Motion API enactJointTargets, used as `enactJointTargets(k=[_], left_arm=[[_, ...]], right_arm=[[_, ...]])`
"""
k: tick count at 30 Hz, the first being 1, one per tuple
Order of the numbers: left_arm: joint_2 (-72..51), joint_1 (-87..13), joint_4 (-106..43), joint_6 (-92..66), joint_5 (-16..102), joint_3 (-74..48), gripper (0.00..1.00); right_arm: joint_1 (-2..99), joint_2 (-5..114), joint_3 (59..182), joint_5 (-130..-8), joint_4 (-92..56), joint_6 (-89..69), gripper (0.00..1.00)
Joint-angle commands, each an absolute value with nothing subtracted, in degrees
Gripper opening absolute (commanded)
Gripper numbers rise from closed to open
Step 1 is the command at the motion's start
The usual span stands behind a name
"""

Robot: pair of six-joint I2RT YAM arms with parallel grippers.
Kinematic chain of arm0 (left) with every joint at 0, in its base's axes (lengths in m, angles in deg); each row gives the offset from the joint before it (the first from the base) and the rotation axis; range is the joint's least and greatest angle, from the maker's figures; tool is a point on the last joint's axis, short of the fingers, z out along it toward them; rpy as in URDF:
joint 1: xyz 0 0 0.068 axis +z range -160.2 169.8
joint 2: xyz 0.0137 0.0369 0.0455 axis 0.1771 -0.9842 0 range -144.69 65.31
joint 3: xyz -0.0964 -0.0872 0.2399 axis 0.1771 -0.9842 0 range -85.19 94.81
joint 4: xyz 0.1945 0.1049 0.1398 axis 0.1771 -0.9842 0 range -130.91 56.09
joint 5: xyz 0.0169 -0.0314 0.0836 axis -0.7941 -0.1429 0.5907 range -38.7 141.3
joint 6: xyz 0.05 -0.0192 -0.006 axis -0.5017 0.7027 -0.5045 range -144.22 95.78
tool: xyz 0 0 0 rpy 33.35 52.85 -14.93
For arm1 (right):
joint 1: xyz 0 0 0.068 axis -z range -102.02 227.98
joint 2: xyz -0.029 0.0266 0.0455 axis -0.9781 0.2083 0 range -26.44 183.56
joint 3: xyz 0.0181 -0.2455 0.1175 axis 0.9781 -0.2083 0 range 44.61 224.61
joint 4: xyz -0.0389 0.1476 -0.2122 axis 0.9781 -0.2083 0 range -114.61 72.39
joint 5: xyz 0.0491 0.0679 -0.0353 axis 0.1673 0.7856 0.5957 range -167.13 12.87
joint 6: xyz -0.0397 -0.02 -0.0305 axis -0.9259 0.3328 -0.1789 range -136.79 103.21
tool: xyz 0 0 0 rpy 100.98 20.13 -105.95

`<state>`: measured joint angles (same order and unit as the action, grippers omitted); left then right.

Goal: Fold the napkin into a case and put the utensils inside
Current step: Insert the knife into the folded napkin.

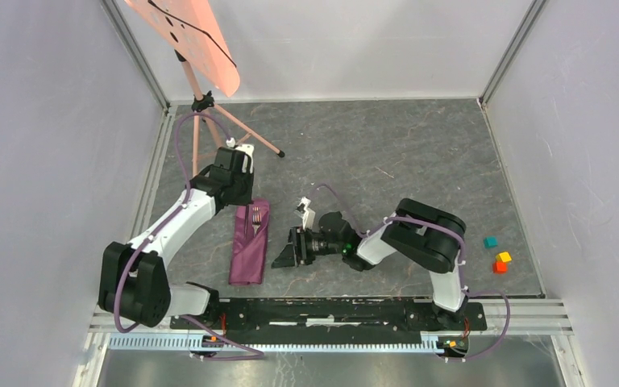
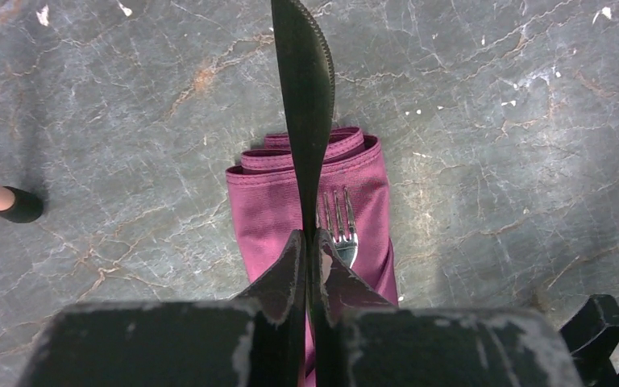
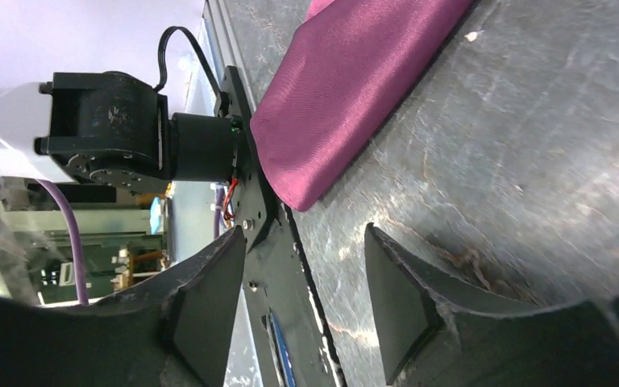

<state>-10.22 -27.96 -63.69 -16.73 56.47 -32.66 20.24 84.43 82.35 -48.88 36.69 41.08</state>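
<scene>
The plum napkin is folded into a long narrow case [image 1: 250, 246] lying between the two arms. A fork [image 1: 255, 219] rests on its far end, tines [image 2: 338, 216] pointing away from the arm bases; its handle is hidden behind my left fingers. My left gripper [image 2: 313, 251] hovers over that far end [image 2: 270, 201], shut on a dark knife [image 2: 306, 97] whose serrated blade points away from the wrist. My right gripper [image 3: 306, 274] stands open and empty, low over the table beside the case's near end [image 3: 355, 89].
A tripod with a salmon board [image 1: 185, 32] stands at the back left, one foot [image 2: 16, 205] near the left arm. Teal [image 1: 490, 241], yellow [image 1: 504, 257] and orange [image 1: 500, 267] cubes sit at the right. The black base rail [image 3: 270, 266] lies along the table's near edge.
</scene>
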Motion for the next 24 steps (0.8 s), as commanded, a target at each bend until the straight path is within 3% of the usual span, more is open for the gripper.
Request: enactJointTargets(k=[1,24], left_arm=[[-10.10,-27.56,-58.17,-13.61,55.63,-35.52,0.02],[-9.18,-27.51,-66.92,-11.40,53.51,-36.94,0.02]], right_arm=[[18.78,87.35,86.07,-51.41,42.56,46.01,0.60],[14.43,94.30,92.83,-59.43,34.95,43.84,0.28]])
